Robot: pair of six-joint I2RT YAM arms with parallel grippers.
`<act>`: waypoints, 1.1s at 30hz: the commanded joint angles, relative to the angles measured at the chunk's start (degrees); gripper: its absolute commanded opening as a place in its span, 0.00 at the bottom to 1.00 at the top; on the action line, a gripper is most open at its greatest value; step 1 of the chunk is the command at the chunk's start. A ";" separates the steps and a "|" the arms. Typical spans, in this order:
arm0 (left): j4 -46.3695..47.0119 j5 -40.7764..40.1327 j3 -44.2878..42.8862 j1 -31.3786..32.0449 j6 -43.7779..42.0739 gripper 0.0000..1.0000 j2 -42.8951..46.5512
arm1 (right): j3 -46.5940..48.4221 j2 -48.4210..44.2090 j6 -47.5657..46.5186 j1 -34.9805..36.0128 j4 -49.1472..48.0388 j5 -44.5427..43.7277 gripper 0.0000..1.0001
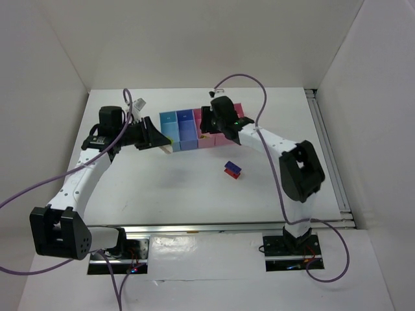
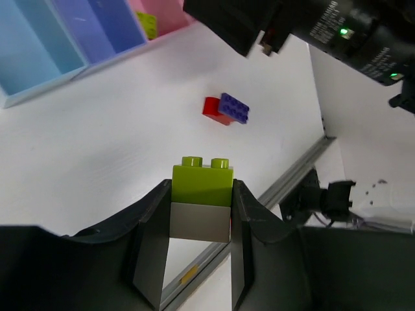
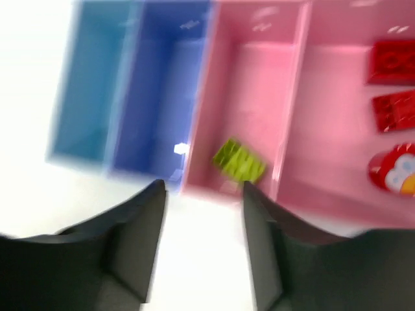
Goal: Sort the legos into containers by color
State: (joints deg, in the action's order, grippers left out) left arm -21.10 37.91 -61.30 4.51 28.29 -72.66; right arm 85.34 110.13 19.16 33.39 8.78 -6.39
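Beside the row of bins (image 1: 176, 129), left pincer (image 2: 201, 202) is clenched on a yellow-green brick (image 2: 202, 180), next move likely a carry to meet the right pincer, which will close on the brick too; right pincer (image 3: 202, 194) hangs released and empty above the narrow pink bin where another green brick lies, blue-and-red stack (image 1: 232, 170) lying apart on the bench (image 1: 162, 188).

Blur is smearing the whole right wrist view, so the small yellow-green plastic brick (image 3: 238, 161) in the narrow pink plastic bin (image 3: 253, 84) is showing only as a smudge, and the red plastic pieces (image 3: 392, 61) are running off the right edge. From above, the right arm's black two-finger gripper (image 1: 206, 131) is covering most of that bin and its wider pink neighbour (image 1: 238, 107).
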 commanded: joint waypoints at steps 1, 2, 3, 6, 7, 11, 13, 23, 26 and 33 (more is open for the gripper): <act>1.67 10.23 -2.60 -0.38 -4.38 0.00 0.59 | -7.71 -15.77 -0.35 -2.52 -7.44 13.46 0.60; 1.68 12.69 -2.60 -0.38 -5.17 0.00 -0.19 | -9.91 -18.08 -0.35 -3.32 -10.24 18.21 0.67; 1.68 16.89 -2.60 -0.38 -6.14 0.00 -1.07 | -14.19 -20.11 1.39 -4.20 -11.66 27.22 0.72; 5.36 23.85 -1.82 -0.38 -6.67 0.00 -1.78 | -19.14 -26.35 4.12 -6.23 -16.41 42.88 0.84; 6.59 24.83 -1.81 -0.38 -5.98 0.00 -1.78 | -21.42 -27.41 4.83 -6.84 -17.64 46.35 0.86; 18.44 31.51 1.70 -0.38 0.61 0.00 -1.78 | -24.34 -30.93 6.51 -4.84 -20.20 54.02 0.90; 23.19 33.80 2.76 -0.38 2.98 0.00 -1.78 | -23.82 -31.46 5.46 -3.60 -19.33 54.03 0.91; 22.86 36.62 1.71 0.67 0.89 0.00 -1.78 | -20.57 -26.72 8.78 0.71 -25.02 58.94 0.86; 22.86 36.62 1.71 1.29 0.89 0.00 -1.78 | -19.52 -24.26 10.81 1.24 -28.02 60.45 0.86; 23.39 36.62 1.71 2.34 0.27 0.00 -1.78 | -18.81 -20.83 15.37 1.24 -35.05 63.43 0.77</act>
State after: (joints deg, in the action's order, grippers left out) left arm -0.91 72.14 -58.57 6.52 30.17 -75.00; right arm 63.77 88.75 31.44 34.11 -18.50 53.98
